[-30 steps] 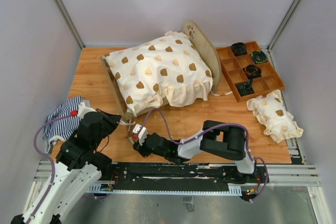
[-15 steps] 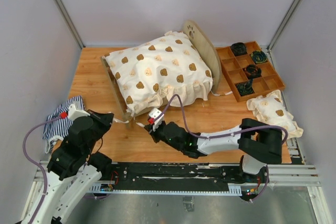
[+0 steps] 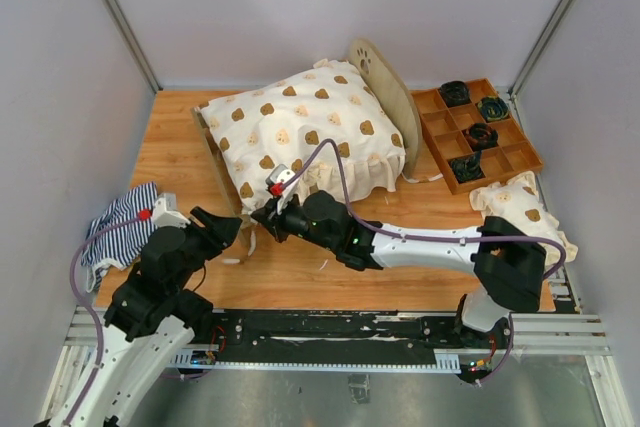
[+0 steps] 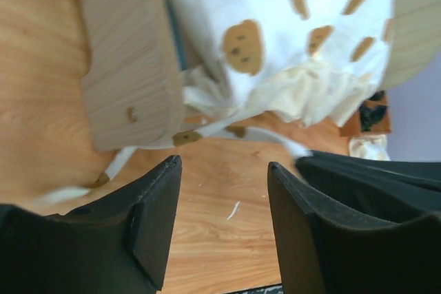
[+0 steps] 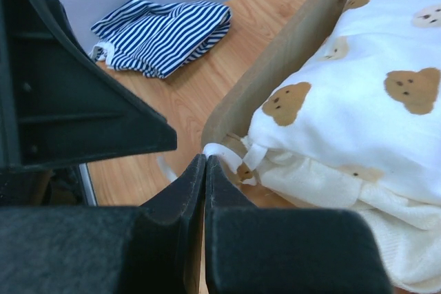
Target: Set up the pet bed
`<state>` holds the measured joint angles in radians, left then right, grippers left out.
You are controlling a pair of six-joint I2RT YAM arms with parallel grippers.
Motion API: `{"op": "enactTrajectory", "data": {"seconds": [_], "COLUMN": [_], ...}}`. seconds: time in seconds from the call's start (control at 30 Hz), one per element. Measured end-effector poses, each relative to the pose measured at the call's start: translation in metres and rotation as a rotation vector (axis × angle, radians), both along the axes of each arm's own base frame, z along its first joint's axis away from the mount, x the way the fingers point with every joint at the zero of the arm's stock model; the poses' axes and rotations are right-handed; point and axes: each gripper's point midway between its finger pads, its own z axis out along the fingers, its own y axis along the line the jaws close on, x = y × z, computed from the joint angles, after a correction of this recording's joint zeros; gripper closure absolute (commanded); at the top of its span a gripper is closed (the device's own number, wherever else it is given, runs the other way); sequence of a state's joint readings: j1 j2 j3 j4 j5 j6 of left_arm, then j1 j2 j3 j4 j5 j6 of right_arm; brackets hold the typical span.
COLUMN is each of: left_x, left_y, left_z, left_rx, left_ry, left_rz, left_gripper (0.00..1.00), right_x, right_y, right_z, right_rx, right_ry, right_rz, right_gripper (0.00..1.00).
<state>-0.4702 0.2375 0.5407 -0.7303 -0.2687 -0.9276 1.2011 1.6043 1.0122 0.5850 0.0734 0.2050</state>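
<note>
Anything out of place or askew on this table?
The bear-print cushion sits skewed on the bed frame, its frilled edge and tie ribbons spilling over the near side onto the table. A matching small pillow lies off the frame beside the tray, and a striped cloth is crumpled at the left edge.

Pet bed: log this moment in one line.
pet bed: bear-print cushion on frame | left fingers: open, empty, at its near corner | right fingers: shut on cushion tie
</note>
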Motion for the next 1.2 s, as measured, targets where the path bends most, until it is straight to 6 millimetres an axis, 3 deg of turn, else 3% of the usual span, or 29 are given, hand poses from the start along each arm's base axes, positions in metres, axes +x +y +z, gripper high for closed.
{"op": "enactTrajectory", "data": {"seconds": [0.1,0.2,0.5,0.67,0.77,0.93,1.0,1.1,1.2], "left_x": [0.002,0.003,0.013,0.012,0.010,0.012,0.012,0.013,0.016], "left_y": [-0.009,-0.016,-0.021,-0.031,-0.043,-0.054,-0.056,-0.056,-0.052], "left_z": [0.029,0.045,0.034,0.034,0.022,0.004,0.003,0.003,0.001], "left_rx": [0.001,0.008,-0.067,-0.216,-0.325,-0.392,-0.409,-0.422,-0.412], "left_ry": [-0.148,-0.264,-0.236,-0.154,-0.046,0.061,0.076,0.085,0.080], "left_rz": [-0.083,-0.141,-0.104,-0.079,-0.073,-0.063,-0.063,-0.052,-0.028], "left_gripper": [0.52,0.55,0.38,0.37,0.38,0.55,0.69,0.98,1.00], "right_x": [-0.004,-0.004,-0.009,-0.020,-0.025,-0.027,-0.028,-0.028,-0.029], "right_y": [0.002,0.005,0.007,0.003,0.005,0.006,0.005,0.005,0.004], "right_z": [-0.008,-0.013,-0.011,-0.030,-0.027,-0.027,-0.031,-0.033,-0.034], "right_rx": [-0.019,-0.034,-0.028,-0.052,-0.038,-0.037,-0.046,-0.050,-0.051], "right_ry": [0.027,0.054,0.053,0.049,0.031,-0.001,-0.004,-0.012,-0.043], "right_rz": [0.026,0.040,0.106,0.159,0.194,0.218,0.225,0.229,0.239], "right_gripper": [1.00,1.00,1.00,1.00,1.00,1.00,1.00,0.98,0.86]}}
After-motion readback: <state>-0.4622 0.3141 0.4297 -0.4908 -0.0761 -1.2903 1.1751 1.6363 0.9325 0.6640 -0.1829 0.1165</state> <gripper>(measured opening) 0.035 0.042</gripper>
